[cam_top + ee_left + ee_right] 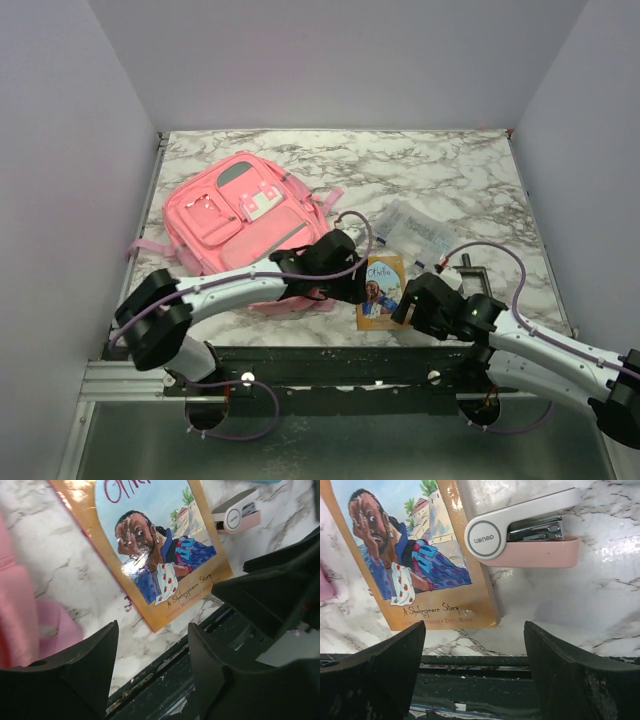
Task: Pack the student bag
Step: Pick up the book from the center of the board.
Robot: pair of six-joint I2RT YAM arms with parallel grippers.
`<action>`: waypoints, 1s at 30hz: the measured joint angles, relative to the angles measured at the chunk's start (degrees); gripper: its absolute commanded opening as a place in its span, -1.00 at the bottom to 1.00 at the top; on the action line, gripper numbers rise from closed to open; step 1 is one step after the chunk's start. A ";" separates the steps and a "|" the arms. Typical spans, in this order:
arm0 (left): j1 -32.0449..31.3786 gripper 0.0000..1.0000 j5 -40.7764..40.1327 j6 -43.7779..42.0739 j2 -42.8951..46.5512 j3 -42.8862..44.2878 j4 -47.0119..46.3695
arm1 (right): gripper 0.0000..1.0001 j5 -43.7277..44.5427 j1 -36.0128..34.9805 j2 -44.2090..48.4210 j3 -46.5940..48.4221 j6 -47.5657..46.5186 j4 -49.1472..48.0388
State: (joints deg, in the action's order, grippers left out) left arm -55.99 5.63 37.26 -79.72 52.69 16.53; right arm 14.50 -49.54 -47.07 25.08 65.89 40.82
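The student bag (pixel 240 222), a big pink backpack with grey-trimmed pockets, lies flat at the table's left; its pink edge (pixel 20 615) shows in the left wrist view. An orange picture book (pixel 380 290) lies face up just right of it, near the front edge. My left gripper (pixel 350 283) hovers at the book's left side, open and empty (pixel 152 630), above the book's (pixel 150 545) near corner. My right gripper (pixel 405 305) is at the book's right side, open and empty (pixel 474 627), just short of the book's (pixel 415 555) lower edge.
A white and pink stapler (pixel 520 532) lies right beside the book, also seen as the stapler (pixel 237 515) in the left wrist view. A clear plastic box (pixel 420 232) lies behind the book. The table's dark front rail (pixel 480 680) runs under both grippers.
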 measured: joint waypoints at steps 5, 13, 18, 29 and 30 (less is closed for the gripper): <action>-2.54 0.01 -0.07 0.02 -13.44 6.73 1.22 | 0.64 -0.15 0.00 2.62 -1.79 0.98 -2.60; -2.54 -0.14 -0.76 0.31 -20.02 8.02 2.08 | 0.63 -0.22 0.00 5.09 -5.09 1.20 -6.16; -2.49 -0.22 -1.36 1.31 -21.94 8.35 2.25 | 0.58 -1.18 0.00 5.03 -6.91 1.66 -10.60; -2.21 -0.37 -1.53 2.82 -22.36 7.91 1.36 | 0.36 -5.11 0.02 11.63 -10.47 4.44 -16.74; -2.21 -0.37 -1.51 3.02 -22.32 7.74 1.01 | 0.33 -5.31 0.02 13.00 -10.91 4.98 -17.25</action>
State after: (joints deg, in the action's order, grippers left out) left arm -58.19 4.12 40.27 -102.04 60.42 17.54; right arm 9.19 -49.52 -34.06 14.17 70.87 23.57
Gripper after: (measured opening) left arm 0.318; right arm 0.708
